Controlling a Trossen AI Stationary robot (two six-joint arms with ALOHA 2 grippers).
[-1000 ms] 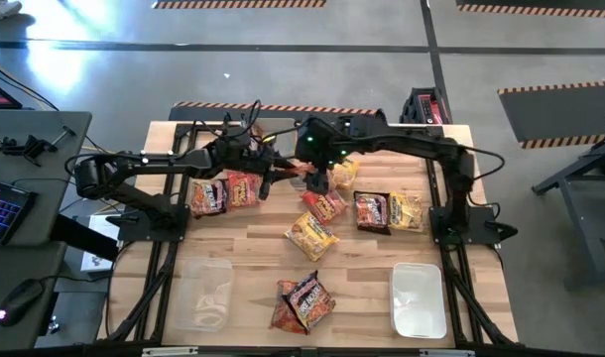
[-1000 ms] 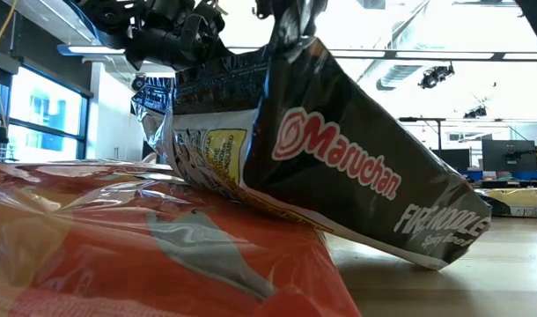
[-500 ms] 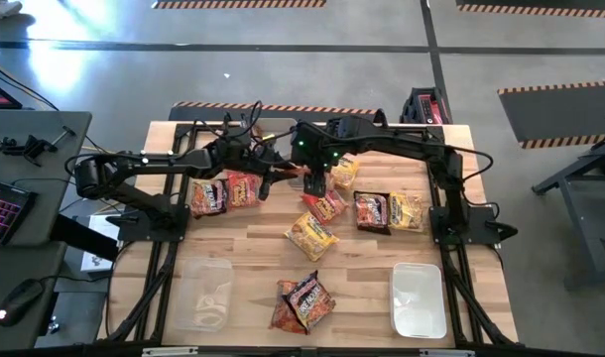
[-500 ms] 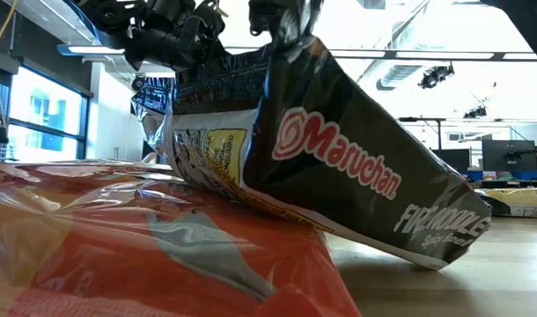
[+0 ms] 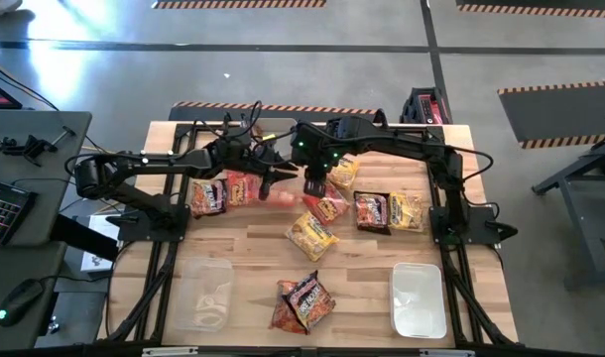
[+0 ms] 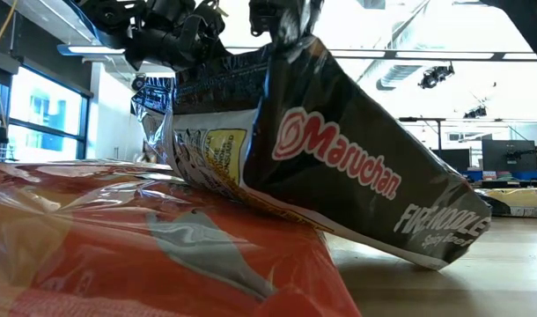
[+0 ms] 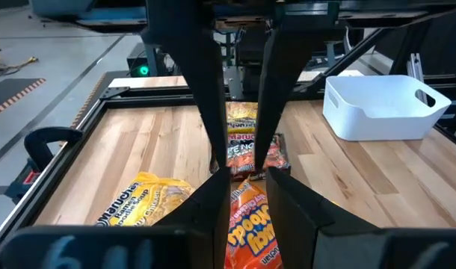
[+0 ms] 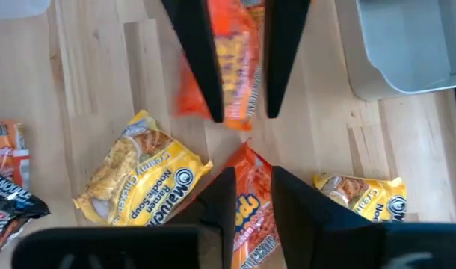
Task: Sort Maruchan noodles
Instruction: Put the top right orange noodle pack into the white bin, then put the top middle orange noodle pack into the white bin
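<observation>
Bench, near its far edge: both grippers meet over the noodle packets.
- Right gripper: fingers narrowed, empty.
- Left gripper: fingers narrow, empty.
- Loose packets: yellow packet, a dark one.
- Clear bin and white bin: near edge.
- Risk: the crinkly film may slip or tear if both arms pull apart.

Yellow, orange, dark Maruchan noodles, scattered mid-table
</observation>
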